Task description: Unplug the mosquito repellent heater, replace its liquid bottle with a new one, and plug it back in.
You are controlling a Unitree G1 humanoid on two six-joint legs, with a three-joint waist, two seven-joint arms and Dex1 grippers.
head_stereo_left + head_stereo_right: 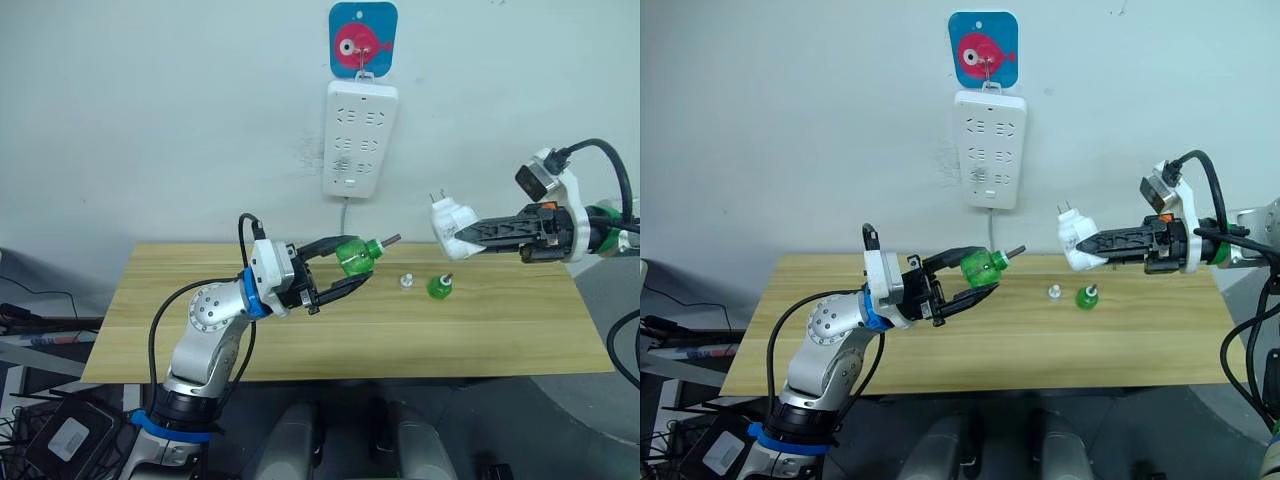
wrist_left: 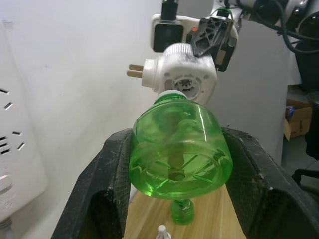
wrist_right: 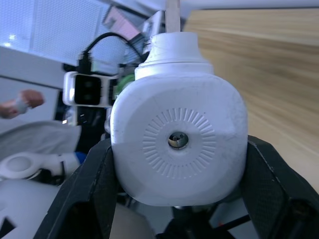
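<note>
1. In the head view's lower centre, the left end effector (image 1: 335,268) was clamped on a green bottle (image 1: 354,256), held above the worktop (image 1: 300,340).
2. At right, the right end effector (image 1: 462,237) gripped the heater (image 1: 449,221), unplugged, prongs up, below and right of the power strip (image 1: 360,138).
3. The left wrist view showed the heater's empty socket facing the bottle's neck.
4. A second bottle (image 1: 440,287) and a cap (image 1: 406,282) stood on the worktop.

Hanging on the pale wall above the wooden worktop (image 1: 300,345): a long white power strip (image 1: 359,138), upright, hooked from a blue square hanger (image 1: 363,38) bearing a pink fish. Trailing down from the strip's lower end toward the worktop's far edge: a thin white cord (image 1: 345,220). Lying on the floor beside the worktop: dark cables (image 1: 30,320).
</note>
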